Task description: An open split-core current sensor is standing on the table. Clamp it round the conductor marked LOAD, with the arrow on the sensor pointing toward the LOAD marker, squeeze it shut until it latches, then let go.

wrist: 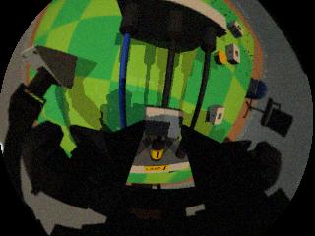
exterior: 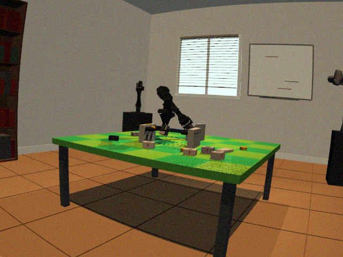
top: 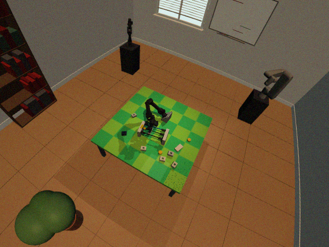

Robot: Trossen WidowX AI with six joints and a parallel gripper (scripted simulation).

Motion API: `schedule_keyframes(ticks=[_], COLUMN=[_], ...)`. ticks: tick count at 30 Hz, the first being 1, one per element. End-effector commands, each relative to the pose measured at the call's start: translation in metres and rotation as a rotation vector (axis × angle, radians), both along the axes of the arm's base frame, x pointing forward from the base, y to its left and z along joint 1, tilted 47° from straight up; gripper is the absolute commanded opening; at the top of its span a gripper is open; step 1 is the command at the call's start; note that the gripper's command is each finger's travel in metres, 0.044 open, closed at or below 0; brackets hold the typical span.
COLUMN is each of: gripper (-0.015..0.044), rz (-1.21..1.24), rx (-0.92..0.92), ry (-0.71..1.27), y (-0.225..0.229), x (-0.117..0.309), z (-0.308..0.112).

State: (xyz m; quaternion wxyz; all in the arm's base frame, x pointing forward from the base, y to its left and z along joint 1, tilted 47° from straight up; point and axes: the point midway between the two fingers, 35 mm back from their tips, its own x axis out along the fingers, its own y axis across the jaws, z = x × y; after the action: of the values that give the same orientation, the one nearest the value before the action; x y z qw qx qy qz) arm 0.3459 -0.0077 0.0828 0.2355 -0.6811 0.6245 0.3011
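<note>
My gripper [top: 150,128] [exterior: 165,126] [wrist: 162,125] points down between the rack's end blocks and is shut on the grey current sensor [exterior: 163,131] [wrist: 163,118]. The sensor is at the height of the conductors, near the LOAD end. The middle black conductor [wrist: 169,79] runs up to the sensor in the wrist view. Beyond the sensor a yellow marker [wrist: 157,154] shows, with the yellow LOAD label [wrist: 157,168] on the end block [top: 141,129] [exterior: 142,134]. The fingers hide much of the sensor; its arrow and whether it is latched cannot be told.
A blue conductor [wrist: 124,79] and another black conductor [wrist: 202,88] flank the middle one. The other end block [top: 165,136] [exterior: 193,137] stands opposite. Several small pale blocks, a black block [top: 124,133] [exterior: 113,137] and orange discs lie around. The arm's grey wedge mount [top: 166,117] [wrist: 59,66] stands behind.
</note>
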Motion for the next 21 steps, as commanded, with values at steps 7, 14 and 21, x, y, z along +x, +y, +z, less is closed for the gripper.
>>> schedule_keyframes(ticks=[7, 14, 21], gripper=[0.0000, 0.0157, 0.0341], rz=[-0.086, -0.068, -0.068], rx=[-0.014, -0.014, -0.014], ry=[0.078, 0.066, 0.066], y=[0.0000, -0.0011, -0.0011], x=[0.0078, 0.0063, 0.0063], z=[-0.0024, -0.0013, -0.0013])
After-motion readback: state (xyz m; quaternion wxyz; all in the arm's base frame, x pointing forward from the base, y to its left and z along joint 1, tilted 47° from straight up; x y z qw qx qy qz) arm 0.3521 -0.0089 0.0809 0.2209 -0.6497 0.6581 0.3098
